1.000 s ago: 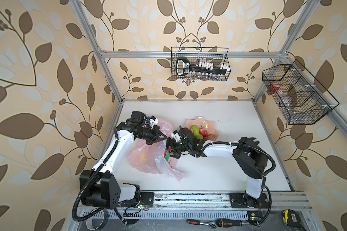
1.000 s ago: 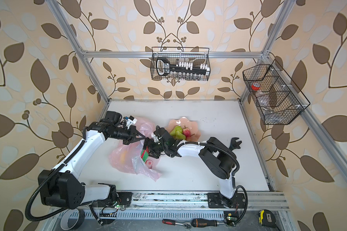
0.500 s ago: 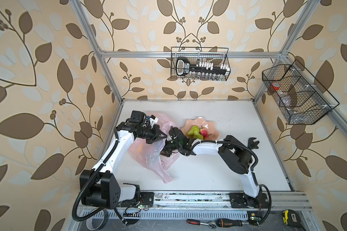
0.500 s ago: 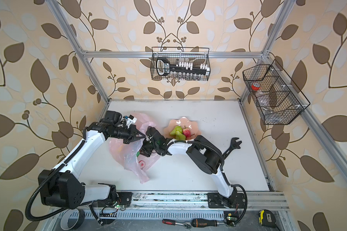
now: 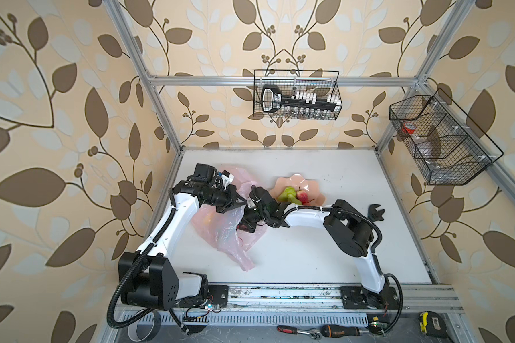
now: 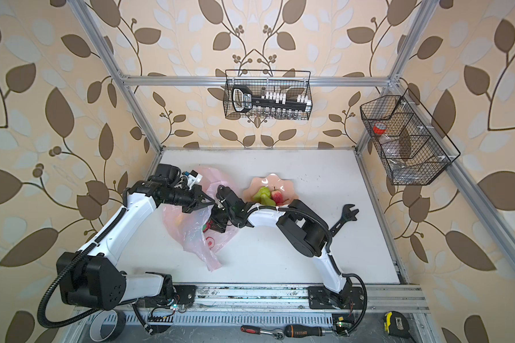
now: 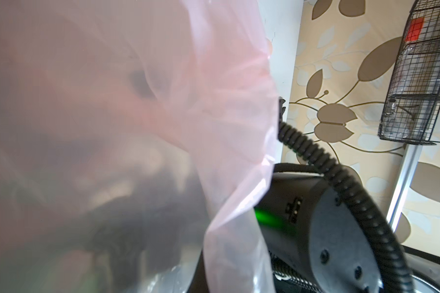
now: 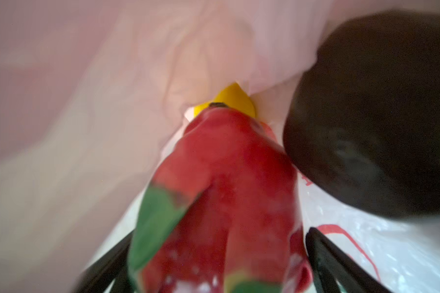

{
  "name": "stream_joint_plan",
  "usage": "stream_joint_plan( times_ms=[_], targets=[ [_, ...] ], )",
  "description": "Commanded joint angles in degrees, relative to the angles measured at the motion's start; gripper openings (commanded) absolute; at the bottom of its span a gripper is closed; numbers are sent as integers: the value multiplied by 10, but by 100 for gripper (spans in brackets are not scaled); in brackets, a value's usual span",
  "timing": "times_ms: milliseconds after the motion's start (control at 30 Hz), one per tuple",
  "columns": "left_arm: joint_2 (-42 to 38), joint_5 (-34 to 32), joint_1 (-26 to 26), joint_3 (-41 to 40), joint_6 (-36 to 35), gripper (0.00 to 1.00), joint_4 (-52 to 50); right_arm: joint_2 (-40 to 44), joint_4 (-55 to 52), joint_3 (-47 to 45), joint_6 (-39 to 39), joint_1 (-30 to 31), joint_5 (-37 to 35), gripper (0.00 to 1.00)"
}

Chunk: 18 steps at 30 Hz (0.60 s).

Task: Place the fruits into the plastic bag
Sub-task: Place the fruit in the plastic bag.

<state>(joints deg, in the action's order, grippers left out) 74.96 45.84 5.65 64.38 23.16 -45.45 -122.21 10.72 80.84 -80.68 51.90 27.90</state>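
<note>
The pink plastic bag [image 5: 226, 234] [image 6: 191, 231] lies left of centre. My left gripper [image 5: 240, 205] [image 6: 208, 203] is shut on its raised rim; bag film [image 7: 137, 101] hides the jaws in the left wrist view. My right gripper [image 5: 247, 224] [image 8: 220, 243] reaches into the bag's mouth. Its jaws stand open on either side of the magenta dragon fruit [image 8: 226, 190], with a gap at one finger. Deeper in the bag are a yellow lemon [image 8: 235, 100] and a dark purple round fruit [image 8: 379, 114]. Green pears [image 5: 287, 194] and a red apple [image 5: 302, 196] sit on the peach dish [image 5: 312, 190].
A black wrench [image 5: 375, 212] lies on the white table to the right of my right arm. Wire baskets hang on the back wall [image 5: 296, 99] and the right wall [image 5: 440, 142]. A ratchet [image 5: 309, 329] and a tape measure [image 5: 431, 323] lie in front of the rail.
My right gripper has pushed the dragon fruit from the bag's mouth deeper into the bag, and its jaws have widened. The bag's loose end has shifted. My left gripper has kept its hold.
</note>
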Motion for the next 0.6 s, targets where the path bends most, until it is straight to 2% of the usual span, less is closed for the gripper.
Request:
stream_joint_plan(
  times_ms=[0,333,567],
  targets=[
    [0,-18,-2,34,15,0,1,37,-47,34,39,-8,18,100],
    [24,-38,-16,50,13,0,-9,46,-44,35,44,-18,35,100],
    [26,-33,-42,53,-6,0,-25,102,-82,-2,85,-29,38,100]
  ],
)
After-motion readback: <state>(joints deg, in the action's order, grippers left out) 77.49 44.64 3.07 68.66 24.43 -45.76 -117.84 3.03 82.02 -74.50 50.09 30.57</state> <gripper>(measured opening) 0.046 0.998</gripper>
